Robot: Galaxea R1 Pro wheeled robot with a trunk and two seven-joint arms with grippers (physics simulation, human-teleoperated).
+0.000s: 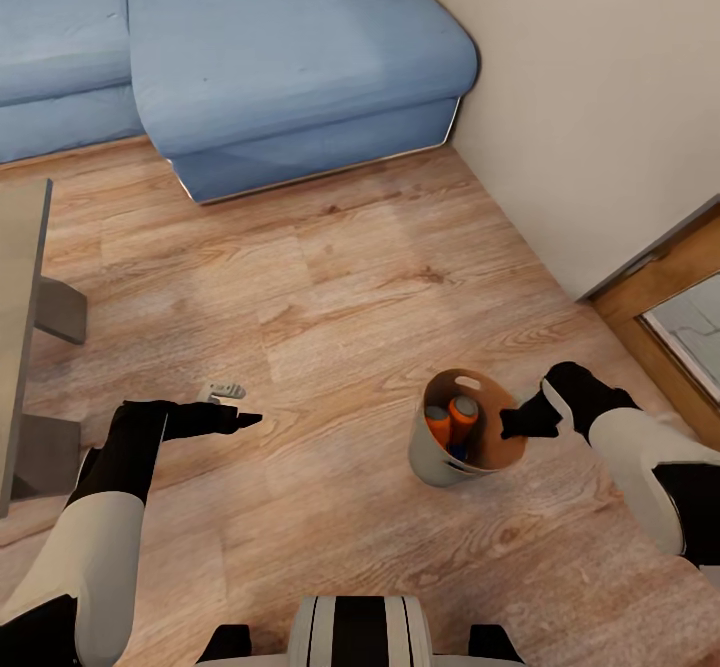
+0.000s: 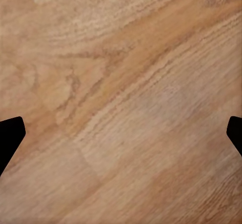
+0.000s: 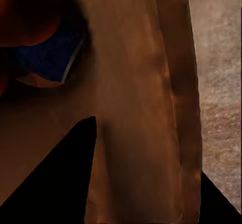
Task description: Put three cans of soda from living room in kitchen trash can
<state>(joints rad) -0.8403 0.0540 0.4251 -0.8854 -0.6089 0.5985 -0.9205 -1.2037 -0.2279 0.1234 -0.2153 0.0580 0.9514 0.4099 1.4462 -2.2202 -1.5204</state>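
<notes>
While the robot stands on the wood floor (image 1: 330,277) of the living room, its own base shows at the near edge of the head view, striped black and white. Just beyond it the two arms reach forward. The left hand (image 1: 235,420) hangs over bare boards, and in the left wrist view its fingers (image 2: 10,138) sit at opposite edges of the picture, wide apart, with nothing but wood grain between them. Beside it on the floor lies a small pale grey object (image 1: 222,390), too small to identify.

To the right, the tash can (image 1: 432,457) stands upright on the floor, grey outside and tan-brown inside, with its oval handle slot at the far rim. Two orange soda cans (image 1: 452,419) stand inside it, and a dark blue can (image 3: 48,58) lies low between them and the wall. The right hand (image 1: 520,419) is at the bucket's right rim; the right wrist view shows one dark finger inside the wall (image 3: 131,108) and the other outside it, so the hand is clamped on the rim.

Farther left, a low grey desk (image 1: 20,327) runs along the picture's edge. At the far side stands the blue corner sofa (image 1: 290,57), against a cream wall (image 1: 590,87), with a wood-framed glass door (image 1: 670,297) to the right.
</notes>
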